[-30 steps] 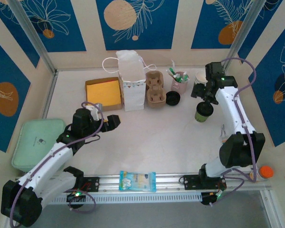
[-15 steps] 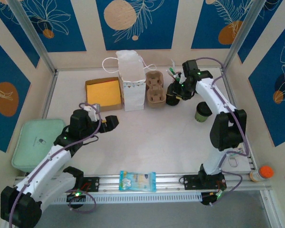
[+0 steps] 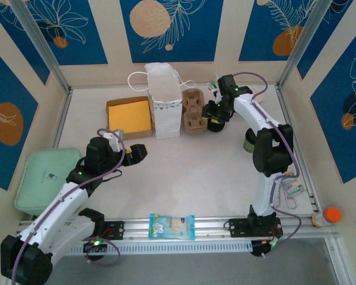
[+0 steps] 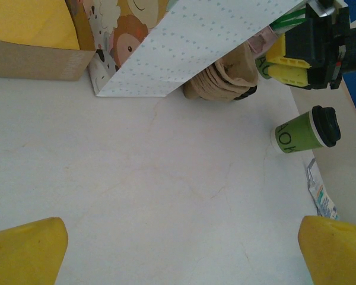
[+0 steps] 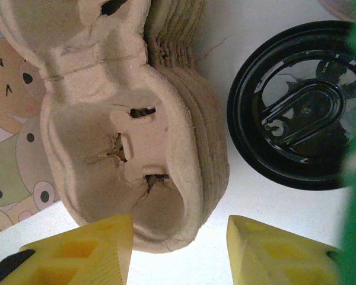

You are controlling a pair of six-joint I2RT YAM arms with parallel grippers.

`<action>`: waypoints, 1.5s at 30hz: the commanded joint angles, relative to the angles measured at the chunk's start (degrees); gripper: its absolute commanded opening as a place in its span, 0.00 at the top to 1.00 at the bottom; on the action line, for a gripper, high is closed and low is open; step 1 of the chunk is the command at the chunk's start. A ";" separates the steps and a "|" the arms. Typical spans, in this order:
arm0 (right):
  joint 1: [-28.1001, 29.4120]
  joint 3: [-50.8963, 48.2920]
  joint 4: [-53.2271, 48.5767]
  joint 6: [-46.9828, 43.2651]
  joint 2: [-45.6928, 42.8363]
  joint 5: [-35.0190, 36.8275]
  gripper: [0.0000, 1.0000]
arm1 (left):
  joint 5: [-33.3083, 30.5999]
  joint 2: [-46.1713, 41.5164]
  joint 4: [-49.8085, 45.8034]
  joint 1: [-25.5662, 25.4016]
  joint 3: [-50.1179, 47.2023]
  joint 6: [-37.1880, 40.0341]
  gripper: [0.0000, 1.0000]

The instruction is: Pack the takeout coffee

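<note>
Your right gripper [image 5: 181, 234] hangs over the stack of brown moulded-pulp cup carriers [image 5: 130, 136]. Its fingers are partly spread and straddle the near rim, pinching nothing, which suggests you want a carrier first. The green paper coffee cup with its black lid [image 4: 302, 132] stands on the white table [image 4: 136, 178], apart from those fingers. Your left gripper [image 4: 178, 249] waits, spread wide and empty.

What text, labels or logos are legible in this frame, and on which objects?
"OK": white letters, possibly part of a longer word, on the green takeout coffee cup.
Print on the blue packet at the near rail: too small to read.
Print on the card beside the right arm: blurred.
Logo on the green tray: too small.
</note>
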 commanded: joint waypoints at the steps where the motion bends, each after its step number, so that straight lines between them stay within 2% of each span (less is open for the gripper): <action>1: 0.70 1.95 -0.17 0.71 1.69 -1.69 0.54 | 0.18 -0.24 -0.26 0.96 -0.43 0.54 0.01; 16: 1.75 2.21 0.29 1.00 3.38 -1.69 0.60 | 0.79 -0.24 0.04 1.85 -0.96 0.43 0.01; 26: 2.16 2.02 0.06 1.35 3.38 -0.82 0.71 | 1.13 -0.51 0.11 2.34 -1.14 0.43 0.01; 32: 2.16 1.57 -0.12 1.69 2.31 -0.56 0.81 | 1.40 -0.42 0.32 2.51 -1.05 0.36 0.01; 45: 1.28 2.38 -0.17 2.05 -2.79 -4.65 0.95 | 1.63 -0.51 0.36 2.74 -0.76 0.11 0.01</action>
